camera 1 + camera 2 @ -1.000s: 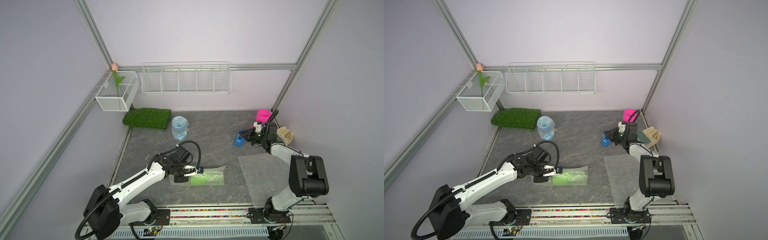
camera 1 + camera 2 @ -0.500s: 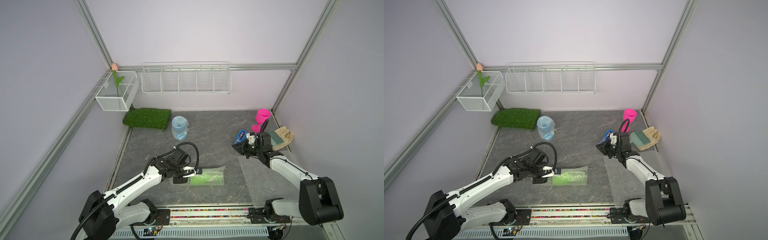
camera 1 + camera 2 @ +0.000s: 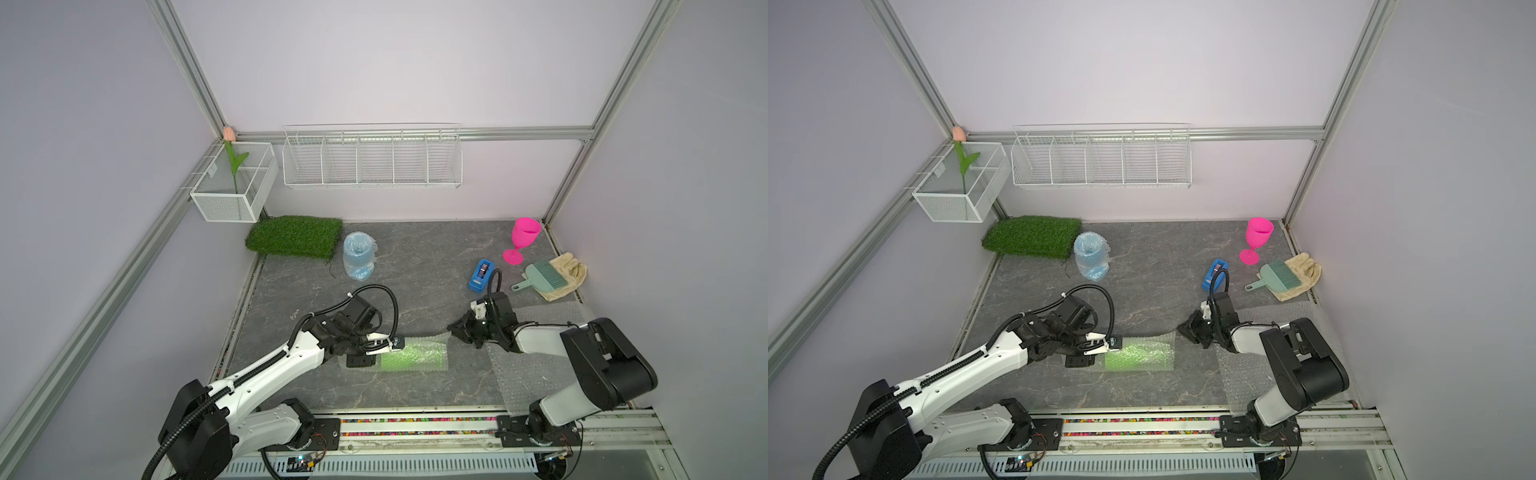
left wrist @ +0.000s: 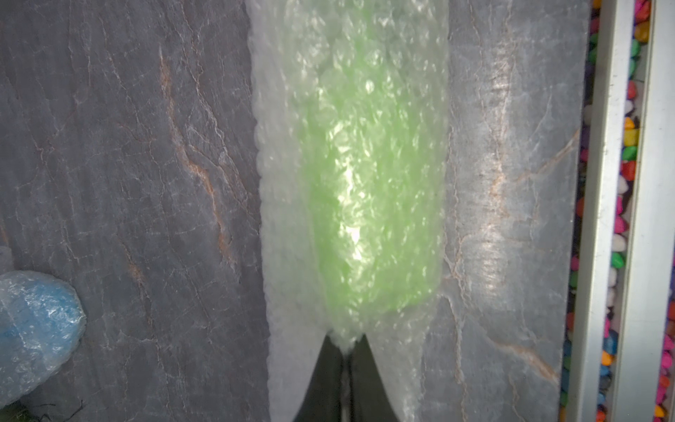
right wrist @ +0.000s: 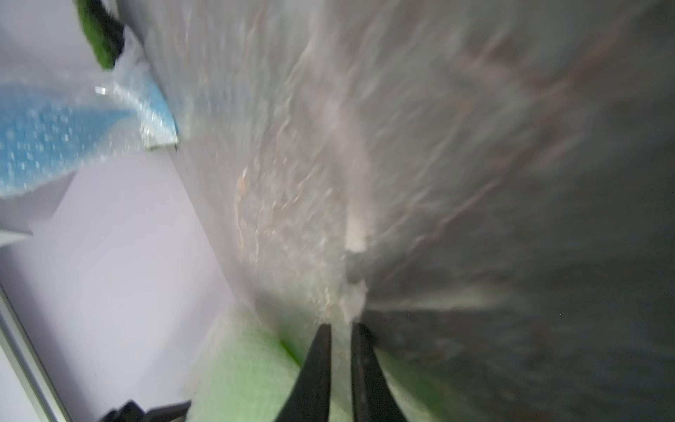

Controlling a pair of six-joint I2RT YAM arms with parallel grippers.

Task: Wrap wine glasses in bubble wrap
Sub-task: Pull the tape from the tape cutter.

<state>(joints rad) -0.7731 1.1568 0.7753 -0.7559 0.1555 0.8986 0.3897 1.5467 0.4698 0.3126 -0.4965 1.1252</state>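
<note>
**While my left gripper (image 3: 392,344) pinches the green bundle (image 3: 415,356), my right gripper (image 3: 456,330) sits at its far end**

If the left jaws slip off the thin film, the roll can spring open, since the flap along its back edge looks loose to me. If I pull with the left while the right bites, the goblet may slide out of its sleeve, or the film may tear. On the right, a coarse bite could catch the goblet itself through the wrap and roll the whole bundle off line.

Positions, left to right:
- At the back the blue goblet (image 3: 358,253), already wrapped, stands well apart from both arms.
- The left gripper has its jaws pressed together on the gathered bubble wrap (image 4: 285,219) at one end of the green goblet (image 4: 365,182).
- That goblet lies on its side on the table (image 3: 415,266), directly ahead of the fingertips.
- The right gripper is just beside the bundle's opposite end, near a lifted corner of wrap. Its wrist view is blurred. A thin slit shows between the jaws, and I cannot tell whether film sits in it.
- Beneath the right arm the spare sheet (image 3: 523,382) lies flat.
- At the back right the pink goblet (image 3: 524,237), bare, stands upright and well apart.
</note>
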